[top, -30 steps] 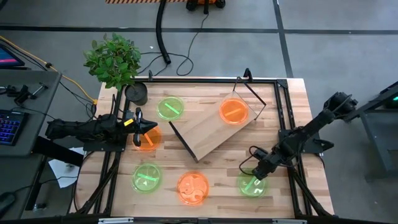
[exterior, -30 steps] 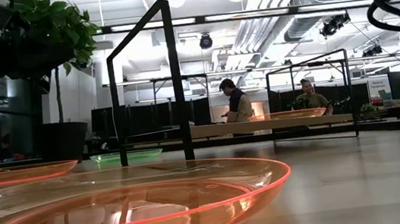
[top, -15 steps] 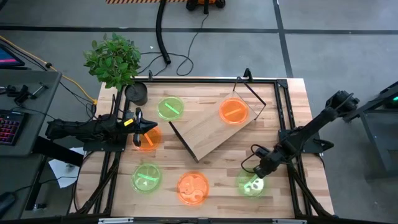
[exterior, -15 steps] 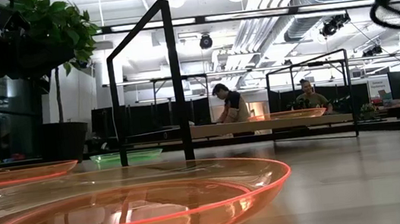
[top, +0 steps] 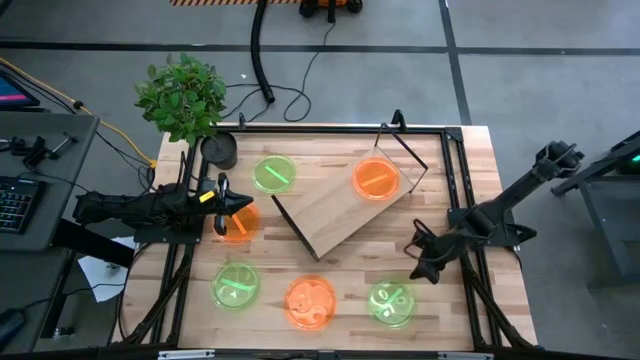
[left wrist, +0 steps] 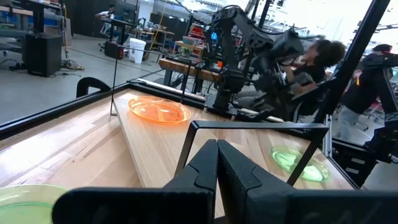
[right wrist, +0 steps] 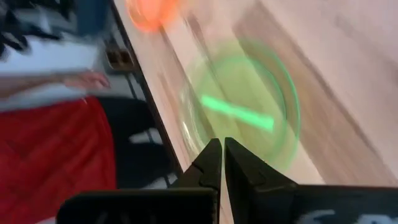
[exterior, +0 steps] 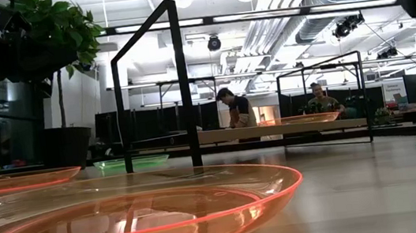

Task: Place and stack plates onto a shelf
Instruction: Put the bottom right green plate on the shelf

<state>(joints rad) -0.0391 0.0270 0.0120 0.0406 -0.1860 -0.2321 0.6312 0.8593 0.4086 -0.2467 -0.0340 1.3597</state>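
Several plates lie flat on the tabletop. Green ones are at the far left (top: 273, 174), near left (top: 236, 287) and near right (top: 392, 303). Orange ones are at the left (top: 237, 222) and the near middle (top: 310, 302). Another orange plate (top: 377, 178) rests on the shelf (top: 335, 215), a wood board lying askew mid-table. My right gripper (top: 420, 270) is shut and empty, raised just far-right of the near-right green plate (right wrist: 249, 112). My left gripper (left wrist: 217, 152) is shut and empty, held above the left orange plate.
A leafy plant (top: 182, 95) and a small dark pot (top: 219, 150) stand at the far left corner. Black frame rails (top: 460, 215) run along the table's sides. People show in the room behind the table.
My right gripper has shut with nothing between its fingers, then risen and drawn back toward the far edge. The near-right green plate has slid a little toward the table's left and near edge and lies flat, clear of the gripper.
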